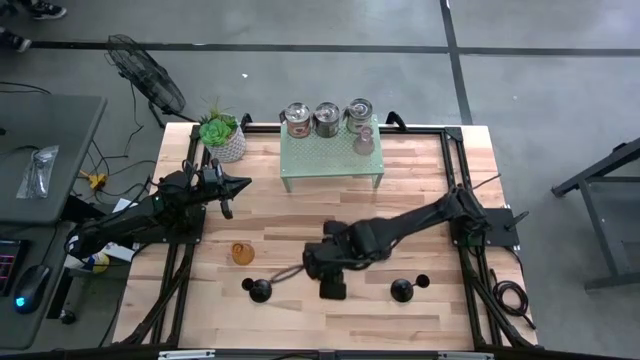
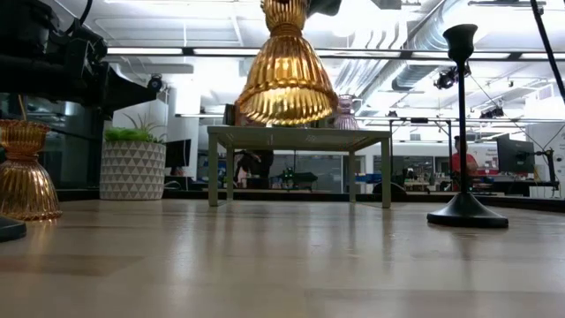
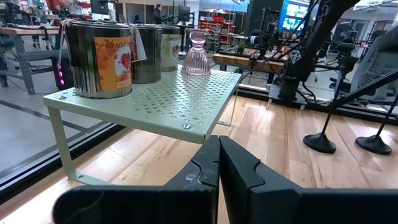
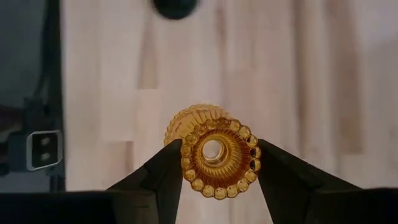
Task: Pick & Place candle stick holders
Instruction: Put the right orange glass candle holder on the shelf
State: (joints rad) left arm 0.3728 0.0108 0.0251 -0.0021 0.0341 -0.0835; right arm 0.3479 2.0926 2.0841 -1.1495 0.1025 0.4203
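Note:
My right gripper (image 4: 217, 158) is shut on an amber glass holder (image 2: 287, 75) above the table's middle front (image 1: 330, 272). A second amber holder (image 1: 242, 253) stands on its base to the left of it. Two black stemmed holders (image 1: 260, 290) (image 1: 402, 290) stand on round bases near the front edge. Three silver cups (image 1: 327, 118) and the pale pink holder (image 1: 364, 142) stand on the green shelf (image 1: 330, 165) at the back. My left gripper (image 1: 235, 185) is shut and empty, hovering at the left, before the shelf (image 3: 219, 168). My right gripper pinches the amber holder's beaded top rim (image 4: 186, 163) between its two fingers, one on each side. The fingers come from above, pointing down. The holder hangs upright below them, its flared base (image 2: 287, 106) down and lifted clear of the table.
A white pot with a green plant (image 1: 222, 135) stands at the back left beside the shelf. A third black stemmed holder stands between the shelf and the front holders. Dark frame rails (image 1: 470, 290) run along the table's left and right sides.

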